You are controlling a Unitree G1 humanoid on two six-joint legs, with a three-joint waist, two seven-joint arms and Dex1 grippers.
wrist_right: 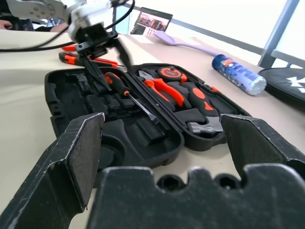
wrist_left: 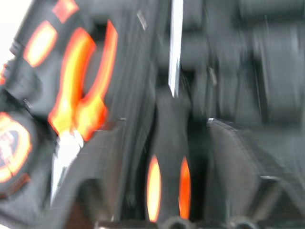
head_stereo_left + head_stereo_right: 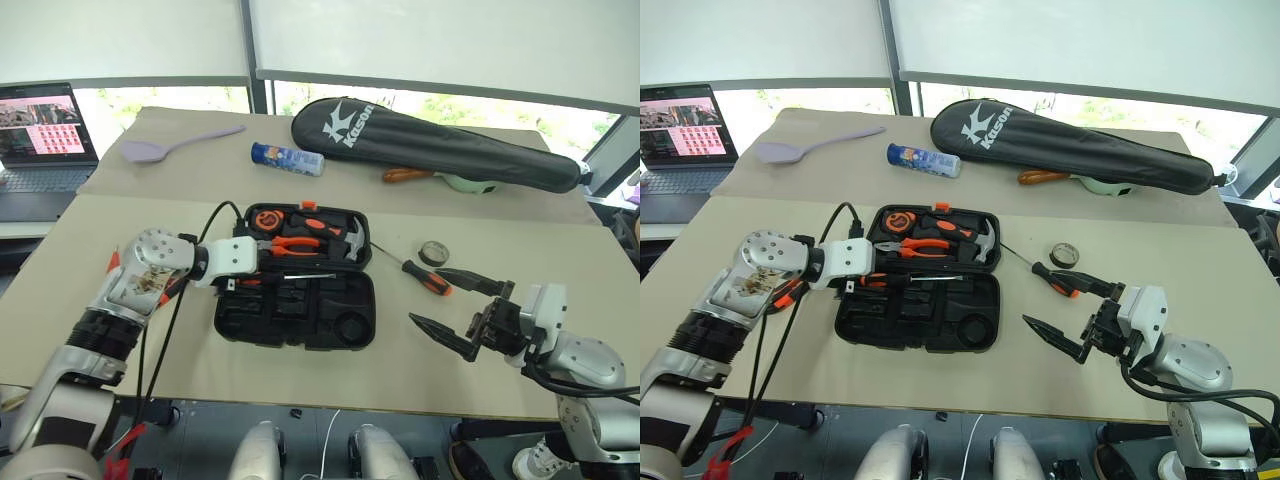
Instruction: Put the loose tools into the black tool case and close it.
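The tan table (image 3: pixel 90 250) bears the open black tool case (image 3: pixel 293 290), a screwdriver (image 3: pixel 418 273) (beside it), a tape roll (image 3: pixel 434 253).

Bright window backlight, soft shadows; heavy motion blur in left wrist view.

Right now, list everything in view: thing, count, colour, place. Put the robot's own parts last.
tool case: one, black, open, middle of the near table
screwdriver in the case: one, black and orange, lying across the slots
pliers: one, orange handles, in the case
hammer: one, in the case beside the pliers
loose screwdriver: one, black and orange, on the table right of the case
tape roll: one, dark, beside that screwdriver
racket bag: one, black, far table
can: one, blue, left of the bag
spatula: one, lilac, far table
laptop: one, far left
left hand: over the case's left end, open
right hand: right of the case, open
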